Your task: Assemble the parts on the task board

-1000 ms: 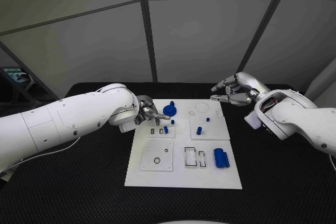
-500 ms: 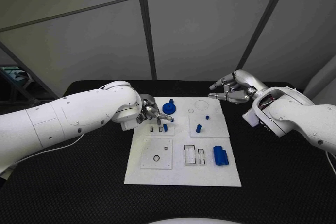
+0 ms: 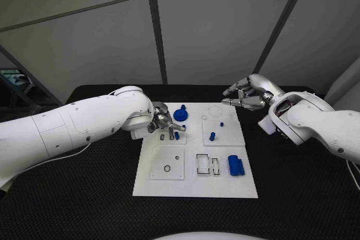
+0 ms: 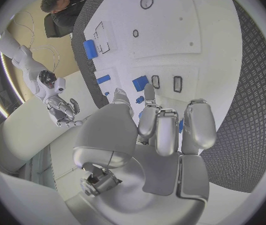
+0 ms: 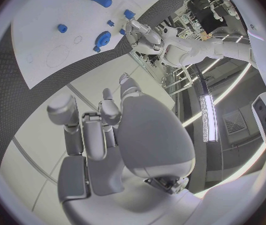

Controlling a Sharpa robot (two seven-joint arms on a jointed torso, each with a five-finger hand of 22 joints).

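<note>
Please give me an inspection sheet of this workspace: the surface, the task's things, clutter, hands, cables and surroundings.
Surface: black table, textured.
Job's things: white task board in the middle; blue parts on it, among them a blue cylinder lying near its right edge, a round blue part at the far end and small blue pegs standing.
Clutter: nothing seen.
Hands: left hand over the board's far left part, whether it holds anything cannot be told; right hand raised beyond the far right corner, fingers curled, empty.
Cables: a thin white cable by each arm.
Surroundings: grey panelled wall.
</note>
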